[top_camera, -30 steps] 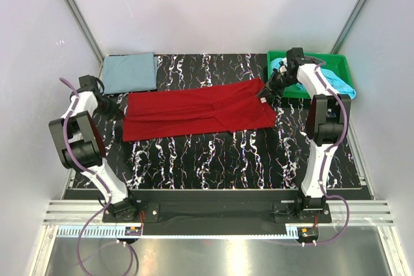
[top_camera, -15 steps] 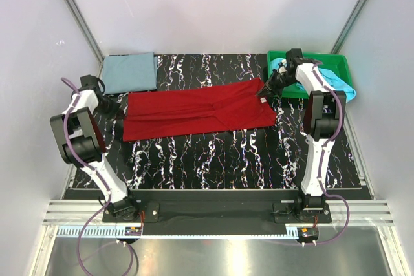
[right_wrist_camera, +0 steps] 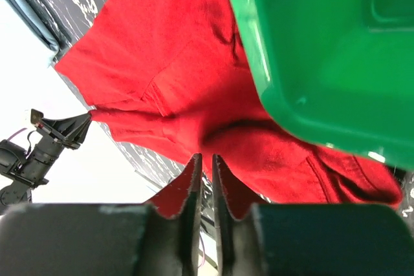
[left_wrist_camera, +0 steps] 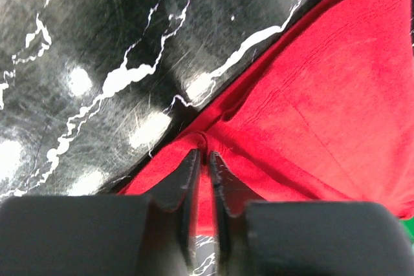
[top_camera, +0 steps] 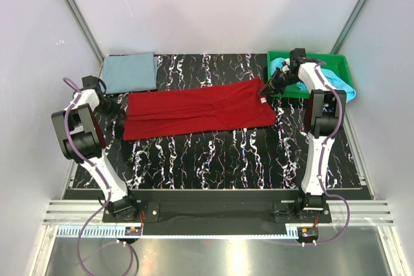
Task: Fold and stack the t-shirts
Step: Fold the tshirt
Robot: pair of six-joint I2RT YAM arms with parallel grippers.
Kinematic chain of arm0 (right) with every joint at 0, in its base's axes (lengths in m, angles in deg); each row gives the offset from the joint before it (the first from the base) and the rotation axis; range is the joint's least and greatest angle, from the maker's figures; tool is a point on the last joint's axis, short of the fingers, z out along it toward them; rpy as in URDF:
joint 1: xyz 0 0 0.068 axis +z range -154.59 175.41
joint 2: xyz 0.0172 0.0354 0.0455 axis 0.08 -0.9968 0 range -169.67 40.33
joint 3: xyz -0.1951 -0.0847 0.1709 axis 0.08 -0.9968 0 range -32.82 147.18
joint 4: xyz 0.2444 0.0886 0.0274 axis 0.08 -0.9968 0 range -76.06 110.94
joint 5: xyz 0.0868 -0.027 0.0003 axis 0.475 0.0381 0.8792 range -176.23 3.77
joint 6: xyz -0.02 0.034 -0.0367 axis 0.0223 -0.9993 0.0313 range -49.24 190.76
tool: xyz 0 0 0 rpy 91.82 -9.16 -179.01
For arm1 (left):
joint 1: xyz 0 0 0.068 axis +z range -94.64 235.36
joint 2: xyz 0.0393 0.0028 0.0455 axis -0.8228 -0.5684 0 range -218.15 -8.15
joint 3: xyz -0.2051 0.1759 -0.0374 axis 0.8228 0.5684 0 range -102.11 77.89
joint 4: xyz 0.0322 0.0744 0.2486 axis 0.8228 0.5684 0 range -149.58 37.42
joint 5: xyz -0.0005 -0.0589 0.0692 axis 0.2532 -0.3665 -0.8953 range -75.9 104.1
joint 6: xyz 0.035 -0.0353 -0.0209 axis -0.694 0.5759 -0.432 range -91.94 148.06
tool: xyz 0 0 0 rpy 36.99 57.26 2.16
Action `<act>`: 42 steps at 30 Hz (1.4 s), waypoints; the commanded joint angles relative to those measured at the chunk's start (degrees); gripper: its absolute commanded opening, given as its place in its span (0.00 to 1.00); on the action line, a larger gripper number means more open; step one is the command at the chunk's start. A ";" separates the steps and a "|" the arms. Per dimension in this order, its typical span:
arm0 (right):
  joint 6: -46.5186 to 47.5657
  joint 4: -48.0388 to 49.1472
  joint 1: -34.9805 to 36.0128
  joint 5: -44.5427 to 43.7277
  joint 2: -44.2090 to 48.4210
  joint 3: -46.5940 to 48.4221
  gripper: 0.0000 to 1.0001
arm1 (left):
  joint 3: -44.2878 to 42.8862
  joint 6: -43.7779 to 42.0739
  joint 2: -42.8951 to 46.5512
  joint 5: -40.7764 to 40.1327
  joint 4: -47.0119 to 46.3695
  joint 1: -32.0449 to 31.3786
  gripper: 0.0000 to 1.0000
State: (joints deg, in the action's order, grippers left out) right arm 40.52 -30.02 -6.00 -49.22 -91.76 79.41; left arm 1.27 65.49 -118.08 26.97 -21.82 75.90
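The red t-shirt [top_camera: 197, 109] lies as a long band across the middle of the table [top_camera: 213, 159], running left to right. The left gripper [top_camera: 119, 114] pinches its left edge, fingers all but together with a ridge of red cloth between them. The right gripper [top_camera: 264, 93] is likewise closed on the far right corner. A grey-blue t-shirt [top_camera: 130, 72] sits folded at the far left. A turquoise t-shirt [top_camera: 336, 82] lies bunched in the green tray [top_camera: 318, 59] at the far right, spilling over its right rim. The table is black with white veins, and pale walls [top_camera: 213, 4] and slanting metal posts [top_camera: 74, 11] close it in. The tray's near left corner stands just beside the right gripper — in the right wrist view its wall hides part of the cloth.
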 commanded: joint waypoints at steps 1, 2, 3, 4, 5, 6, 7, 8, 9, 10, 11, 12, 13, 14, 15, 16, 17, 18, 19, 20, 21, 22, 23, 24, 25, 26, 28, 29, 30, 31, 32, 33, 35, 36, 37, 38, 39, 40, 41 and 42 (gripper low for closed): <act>0.62 -0.54 -0.26 0.95 -1.24 3.26 0.19 | -3.80 -1.04 -0.55 0.50 -1.72 0.03 0.21; 0.88 -0.72 -0.26 1.04 -1.50 3.87 0.20 | -3.97 -1.13 -0.46 0.50 -1.72 0.03 0.27; 1.41 -1.76 -0.26 0.26 -1.68 4.40 0.22 | -4.06 -1.74 -0.29 0.41 -1.72 0.03 0.29; 2.72 -2.64 -0.26 -0.71 -1.85 5.10 0.26 | -4.59 -2.01 0.41 0.15 -1.72 0.03 0.32; 3.60 -3.87 -0.35 -1.67 -2.29 7.46 0.27 | -4.68 -2.36 0.85 -0.20 -1.64 0.03 0.37; 4.83 -7.28 -0.35 -4.12 -2.64 9.22 0.27 | -4.77 -2.88 1.55 -0.82 -1.63 0.03 0.39; 6.93 -9.31 -0.35 -5.71 -2.90 11.15 0.27 | -4.77 -3.15 3.13 -1.26 -1.55 0.03 0.42; 7.90 -11.16 -0.26 -7.12 -3.17 14.74 0.29 | -4.59 -3.24 4.19 -1.70 -1.20 0.03 0.44; 8.70 -13.70 -0.17 -9.57 -2.91 16.08 0.29 | -4.07 -3.33 5.42 -2.66 -1.20 -0.14 0.48; 9.05 -14.34 -0.17 -10.46 -2.47 16.70 0.30 | -3.02 -3.50 7.95 -3.19 -1.20 -0.58 0.50; 8.97 -14.43 0.26 -11.60 -0.64 16.10 0.31 | -2.40 -3.94 9.19 -4.24 -1.28 -0.76 0.50; 8.62 -14.26 0.70 -12.05 0.42 15.40 0.31 | -1.70 -4.20 10.34 -4.77 -1.28 -1.02 0.50; 7.75 -13.99 1.05 -12.58 1.39 14.52 0.31 | -0.21 -4.29 12.61 -5.04 -1.37 -1.54 0.50; 7.13 -13.73 3.06 -13.10 3.31 12.34 0.31 | 0.59 -4.30 13.59 -5.04 -1.55 -1.81 0.50; 6.78 -12.51 4.30 -14.15 4.29 11.10 0.31 | 1.29 -4.47 14.47 -4.87 -1.55 -2.16 0.50; 5.82 -11.63 7.70 -14.69 5.17 9.69 0.31 | 2.86 -4.38 16.31 -4.69 -1.63 -2.95 0.50; 5.20 -10.57 9.56 -15.21 6.92 7.07 0.31 | 3.84 -4.21 17.20 -4.34 -2.07 -3.48 0.50; 4.49 -8.21 11.67 -16.96 7.72 5.65 0.31 | 4.80 -3.95 18.07 -3.29 -2.51 -4.01 0.49; 2.83 -6.80 15.17 -17.58 8.42 4.16 0.31 | 6.90 -3.77 19.39 -2.59 -3.12 -5.32 0.48; 1.86 -5.65 17.04 -18.11 9.21 1.88 0.31 | 7.97 -3.59 19.84 -1.54 -4.61 -6.11 0.48; 0.81 -3.73 18.62 -19.16 9.48 1.07 0.30 | 9.19 -3.33 19.93 1.17 -5.58 -6.82 0.46; -1.12 -2.93 21.59 -19.69 9.48 0.37 0.27 | 10.86 -3.24 19.41 2.50 -6.11 -7.95 0.43; -1.66 -1.35 22.84 -20.92 9.48 -0.68 0.25 | 11.49 -3.15 19.14 3.56 -6.90 -8.58 0.37; -2.19 -0.55 24.07 -21.45 9.31 -1.04 0.24 | 12.19 -3.24 18.88 3.75 -7.34 -9.10 0.34; -2.63 0.15 25.56 -22.15 8.96 -1.30 0.22 | 13.24 -3.41 18.35 3.84 -7.96 -9.89 0.32; -2.81 0.68 27.49 -22.60 8.00 -1.39 0.19 | 13.60 -3.50 18.00 3.75 -8.83 -10.16 0.30; -3.51 1.47 29.26 -22.43 6.42 -0.70 0.17 | 13.95 -4.12 16.34 4.10 -9.02 -10.34 0.29; -3.68 1.65 30.58 -22.08 5.10 -0.34 0.16 | 13.95 -4.38 15.80 4.19 -9.10 -10.34 0.29; -3.60 1.83 31.29 -22.07 4.48 -0.08 0.16 | 13.87 -4.99 15.19 4.19 -9.02 -10.34 0.28; -3.69 1.92 31.81 -22.33 3.95 0.18 0.16 | 13.60 -5.26 14.14 4.19 -9.02 -10.34 0.28; -3.77 2.00 32.17 -22.69 3.34 0.36 0.15 | 13.43 -5.35 13.78 4.27 -9.02 -10.34 0.28; -3.69 2.27 32.69 -23.12 3.07 0.45 0.15 | 13.34 -5.44 13.34 4.36 -9.02 -10.34 0.28; -4.04 2.88 32.87 -23.13 2.11 0.45 0.15 | 12.90 -5.44 12.64 4.28 -9.02 -10.34 0.28; -4.13 3.06 32.87 -23.04 1.67 0.54 0.15 | 12.81 -5.44 12.29 4.45 -9.02 -10.34 0.28; -4.13 3.06 32.79 -23.13 1.31 0.80 0.15 | 12.38 -5.52 11.85 4.63 -9.02 -10.34 0.28; -4.30 3.32 32.79 -23.13 0.70 0.98 0.15 | 12.11 -5.44 11.58 4.89 -8.84 -10.34 0.28; -4.48 3.50 32.87 -23.04 0.35 1.07 0.15 | 11.59 -5.44 11.23 4.89 -8.84 -10.34 0.28; -4.65 3.59 32.87 -22.95 0.00 1.68 0.15 | 11.41 -5.35 11.14 4.89 -8.75 -10.25 0.28; -4.74 3.67 32.79 -22.95 -0.79 2.03 0.15 | 11.14 -5.26 10.97 4.98 -8.75 -10.25 0.28; -4.74 3.85 32.87 -23.21 -1.15 2.29 0.15 | 10.79 -5.18 10.62 5.15 -8.75 -10.34 0.28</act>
State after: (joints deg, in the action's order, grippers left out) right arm 36.70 -28.14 26.54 -70.77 -91.96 78.42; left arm 14.97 61.03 -106.97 30.35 -28.51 65.43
